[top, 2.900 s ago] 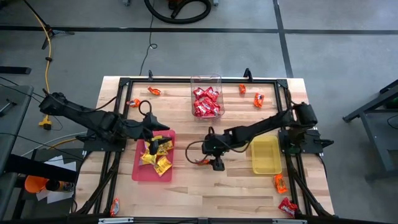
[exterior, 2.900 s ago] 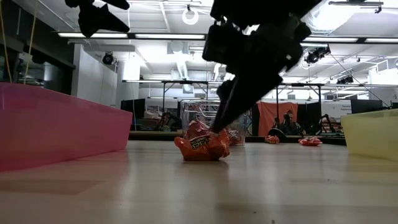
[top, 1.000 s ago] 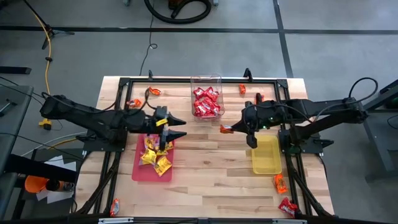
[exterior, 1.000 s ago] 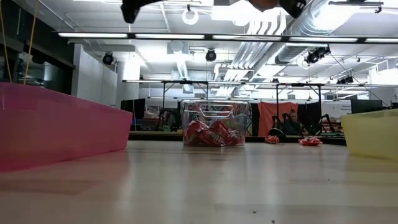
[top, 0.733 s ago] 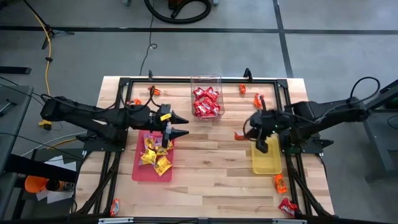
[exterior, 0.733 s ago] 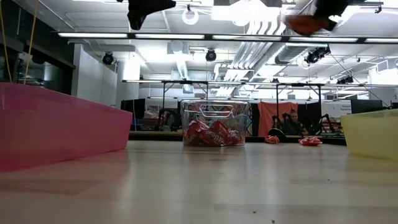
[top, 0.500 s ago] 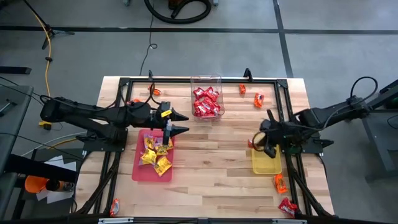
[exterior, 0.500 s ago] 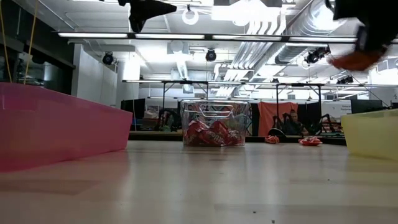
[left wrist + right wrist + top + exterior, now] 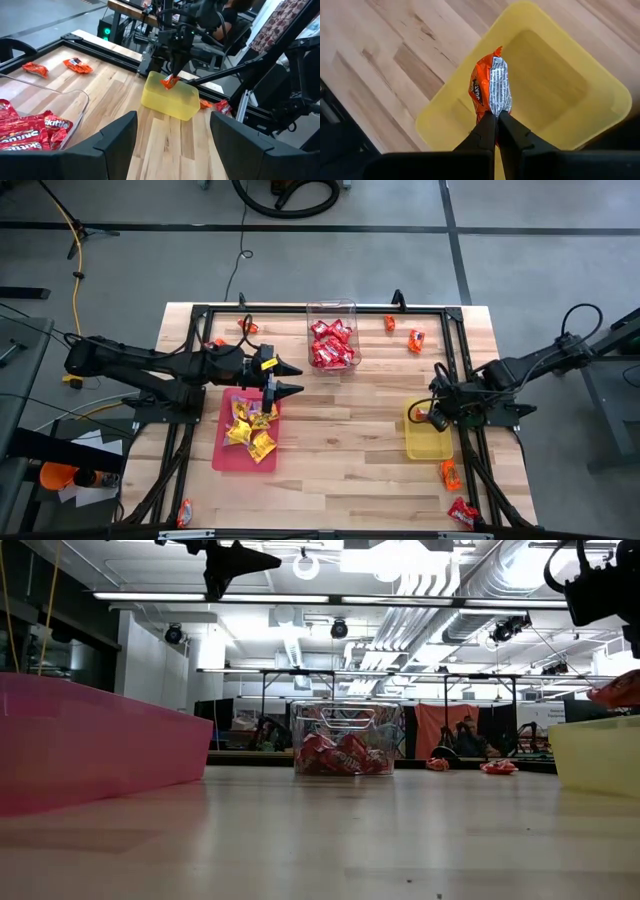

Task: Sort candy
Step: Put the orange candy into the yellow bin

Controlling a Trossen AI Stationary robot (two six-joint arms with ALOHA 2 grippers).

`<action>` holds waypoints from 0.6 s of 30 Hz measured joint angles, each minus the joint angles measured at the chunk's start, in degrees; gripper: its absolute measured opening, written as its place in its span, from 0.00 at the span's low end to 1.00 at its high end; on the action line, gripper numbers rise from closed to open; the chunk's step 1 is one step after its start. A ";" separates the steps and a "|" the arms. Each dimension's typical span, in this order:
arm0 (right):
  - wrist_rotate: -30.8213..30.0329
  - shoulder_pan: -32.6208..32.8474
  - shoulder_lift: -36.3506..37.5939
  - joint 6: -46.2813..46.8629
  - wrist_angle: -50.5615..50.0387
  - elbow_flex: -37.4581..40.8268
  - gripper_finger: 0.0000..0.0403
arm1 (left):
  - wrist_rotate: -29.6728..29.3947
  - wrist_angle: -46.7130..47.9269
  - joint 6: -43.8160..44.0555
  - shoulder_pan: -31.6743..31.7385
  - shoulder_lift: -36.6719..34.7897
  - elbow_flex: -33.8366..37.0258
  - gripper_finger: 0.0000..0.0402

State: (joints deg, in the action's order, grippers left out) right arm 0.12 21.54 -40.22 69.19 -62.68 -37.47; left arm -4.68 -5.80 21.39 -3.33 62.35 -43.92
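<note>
Above the yellow tray [image 9: 428, 435] at the right of the wooden table [image 9: 330, 470], the right gripper [image 9: 496, 116] hangs with its fingers pinched shut on one end of an orange candy packet [image 9: 490, 90]. The packet's long axis runs straight on from the fingertips, over the tray's empty floor; a release looks like all that remains. The left gripper [image 9: 290, 378], jaws wide and holding nothing, hovers over the far end of the pink tray [image 9: 226, 458], where yellow packets [image 9: 250, 430] lie heaped. Red packets [image 9: 332, 344] fill the clear tub [image 9: 331, 307] at the far middle; stray orange and red packets [image 9: 415, 339] dot the table's edges. Beyond lies a lit workshop.
</note>
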 joint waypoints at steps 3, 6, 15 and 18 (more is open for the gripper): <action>0.13 -0.07 -0.64 1.63 -0.41 0.00 0.02 | -0.03 0.14 -0.07 0.00 0.00 0.00 0.59; 0.86 -0.07 -1.48 2.67 -0.32 0.00 0.11 | -0.03 0.39 -0.24 0.00 0.00 0.00 0.59; 8.82 -0.24 -3.70 -0.20 2.64 0.00 0.48 | -0.03 0.68 -0.48 0.00 -0.02 0.00 0.59; 9.90 -0.83 -3.28 0.91 8.79 0.00 0.54 | -0.03 0.52 -0.50 0.00 -0.64 0.02 0.59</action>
State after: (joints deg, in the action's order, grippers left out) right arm 10.02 20.71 -43.50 70.11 -53.89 -37.47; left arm -4.71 -5.29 20.88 -3.33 61.71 -43.90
